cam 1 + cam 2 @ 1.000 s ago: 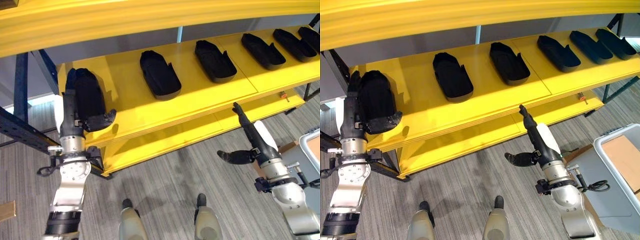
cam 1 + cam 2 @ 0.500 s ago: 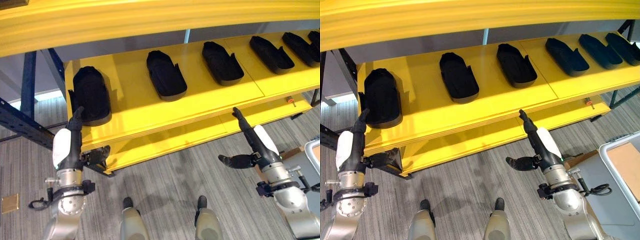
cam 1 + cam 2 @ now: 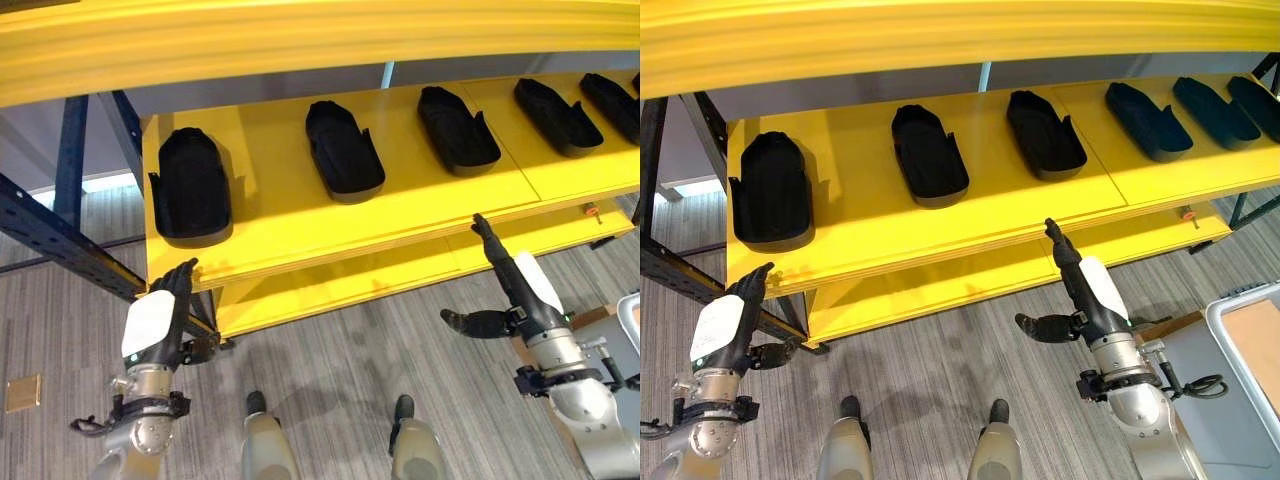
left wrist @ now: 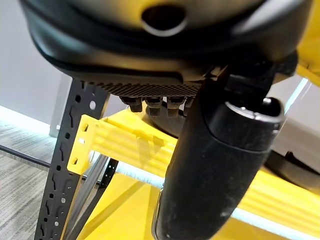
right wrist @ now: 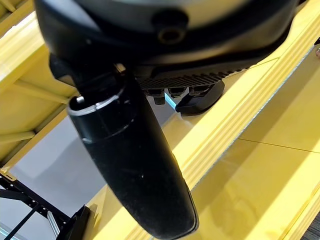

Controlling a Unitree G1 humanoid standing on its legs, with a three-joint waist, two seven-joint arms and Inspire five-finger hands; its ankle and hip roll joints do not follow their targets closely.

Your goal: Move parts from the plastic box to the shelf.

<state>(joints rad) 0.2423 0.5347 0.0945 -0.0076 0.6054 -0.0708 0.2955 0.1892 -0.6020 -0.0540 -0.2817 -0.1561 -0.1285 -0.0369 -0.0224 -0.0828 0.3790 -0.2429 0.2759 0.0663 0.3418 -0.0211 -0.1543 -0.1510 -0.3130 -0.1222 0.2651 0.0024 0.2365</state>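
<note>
Several black moulded parts lie in a row on the yellow shelf [image 3: 270, 215]. The leftmost part [image 3: 188, 186] rests near the shelf's left end, with nothing touching it. Others lie at the middle [image 3: 344, 150] and further right [image 3: 458, 130]. My left hand [image 3: 160, 320] hangs open and empty below the shelf's front edge, just under that leftmost part. My right hand [image 3: 512, 290] is open too, fingers straight and pointing up at the shelf's front edge, thumb spread sideways, holding nothing. The plastic box [image 3: 1252, 345] stands at the lower right.
A dark blue steel upright and brace [image 3: 60, 235] flank the shelf's left end. A lower yellow shelf [image 3: 330, 285] sits beneath the main one, and a yellow beam [image 3: 300, 40] runs overhead. Grey carpet floor [image 3: 330, 370] lies in front.
My left hand has moved away from the leftmost part, drawn back and dropped below the shelf edge. The part stays on the shelf. The view has shifted slightly; the right hand has barely moved.
</note>
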